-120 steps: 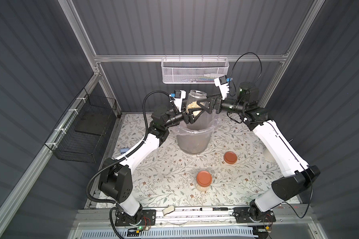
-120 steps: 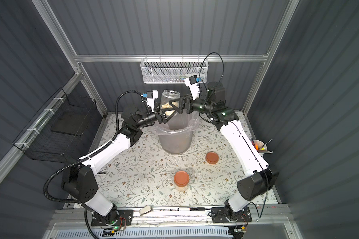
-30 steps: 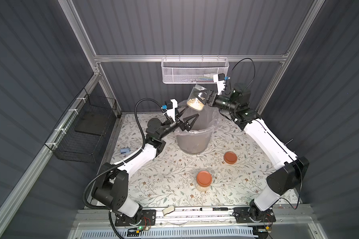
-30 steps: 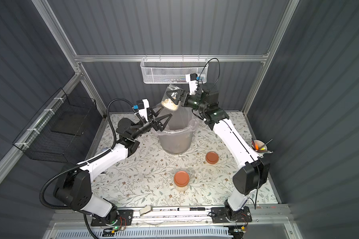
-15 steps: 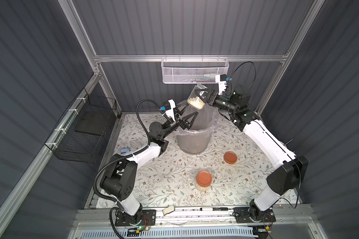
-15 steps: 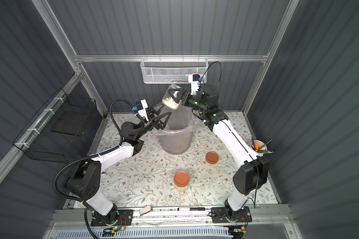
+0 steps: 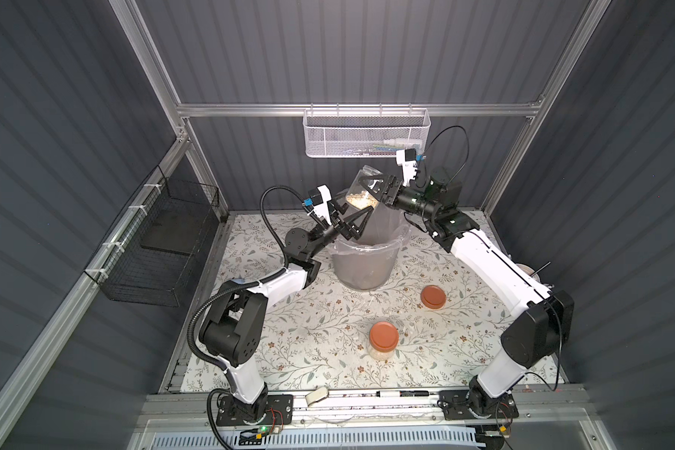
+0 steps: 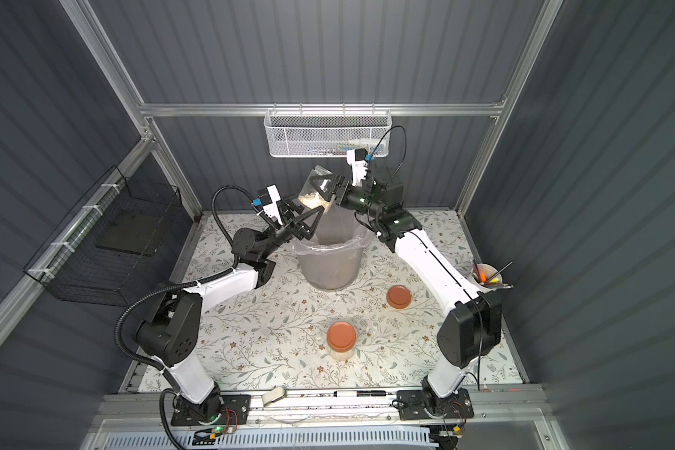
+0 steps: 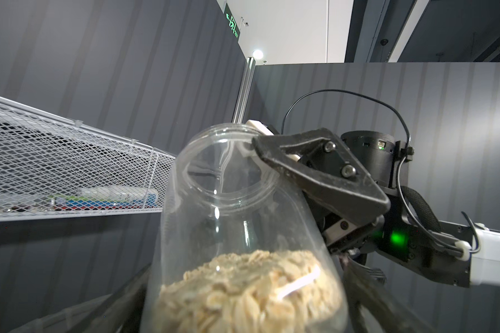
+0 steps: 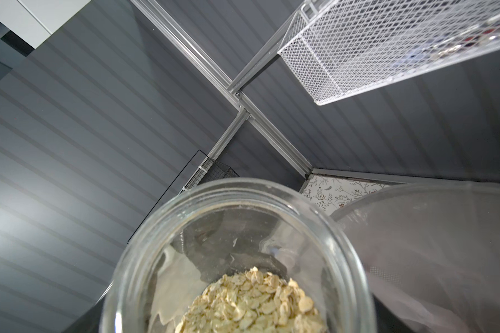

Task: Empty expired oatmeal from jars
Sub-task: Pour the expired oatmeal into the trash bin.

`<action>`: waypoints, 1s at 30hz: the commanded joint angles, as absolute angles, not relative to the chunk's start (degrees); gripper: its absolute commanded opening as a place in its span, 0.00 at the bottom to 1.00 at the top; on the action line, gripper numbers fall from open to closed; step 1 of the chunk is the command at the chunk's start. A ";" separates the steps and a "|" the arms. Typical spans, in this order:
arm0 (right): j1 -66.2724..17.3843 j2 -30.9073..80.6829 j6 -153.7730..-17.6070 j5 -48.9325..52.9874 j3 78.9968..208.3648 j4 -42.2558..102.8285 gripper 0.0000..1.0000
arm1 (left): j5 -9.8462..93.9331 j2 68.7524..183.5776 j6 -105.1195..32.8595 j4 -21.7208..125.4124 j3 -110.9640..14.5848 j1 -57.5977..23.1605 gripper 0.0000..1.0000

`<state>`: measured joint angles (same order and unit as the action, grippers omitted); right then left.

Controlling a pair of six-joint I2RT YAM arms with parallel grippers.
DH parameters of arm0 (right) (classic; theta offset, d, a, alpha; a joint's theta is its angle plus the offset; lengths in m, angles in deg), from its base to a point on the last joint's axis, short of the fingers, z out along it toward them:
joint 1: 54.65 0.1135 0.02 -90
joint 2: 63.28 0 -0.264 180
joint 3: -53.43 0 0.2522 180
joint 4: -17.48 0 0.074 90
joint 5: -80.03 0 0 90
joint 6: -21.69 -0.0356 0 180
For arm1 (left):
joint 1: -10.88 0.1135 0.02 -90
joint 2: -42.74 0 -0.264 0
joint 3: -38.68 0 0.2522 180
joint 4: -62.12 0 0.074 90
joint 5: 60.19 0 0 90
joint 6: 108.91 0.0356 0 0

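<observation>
Pouring is in hand: the right gripper (image 7: 371,187) clamps the lidless jar (image 7: 357,186), tilted mouth-up above the far-left rim of the bin (image 7: 391,245), oatmeal (image 7: 361,200) settled at its base. The left gripper (image 7: 352,223) gapes empty just beneath. Next, the mouth likely must swing down over the bin.

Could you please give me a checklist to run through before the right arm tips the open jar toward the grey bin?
1. Lid off the open jar: ok; the loose lid lies apart.
2. Right pincer grip: ok, shut on the jar's wall.
3. Oatmeal settled in the base: ok, none at the mouth.
4. Mouth over the grey bin: cannot tell; the jar tilts, mouth upward.
5. Left pincer out of the pour path: probably not ok; it is open, empty, by the bin's rim beneath the jar.
</observation>
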<state>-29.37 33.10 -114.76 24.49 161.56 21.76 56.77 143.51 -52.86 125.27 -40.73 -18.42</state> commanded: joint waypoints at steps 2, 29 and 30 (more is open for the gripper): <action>-29.30 31.11 -116.49 24.93 161.94 15.95 0.41 | 57.55 143.42 -52.81 128.74 -43.20 -18.91 0.98; -27.64 31.62 -120.60 23.46 159.62 12.17 0.39 | 54.10 139.06 -46.51 118.63 -40.82 -18.91 0.90; -27.58 31.59 -120.67 23.40 159.51 12.08 0.39 | 54.14 139.23 -46.60 118.65 -40.81 -18.91 0.91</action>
<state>-28.89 33.10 -119.02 23.09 159.20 15.49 54.41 140.71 -49.96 118.30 -40.97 -18.42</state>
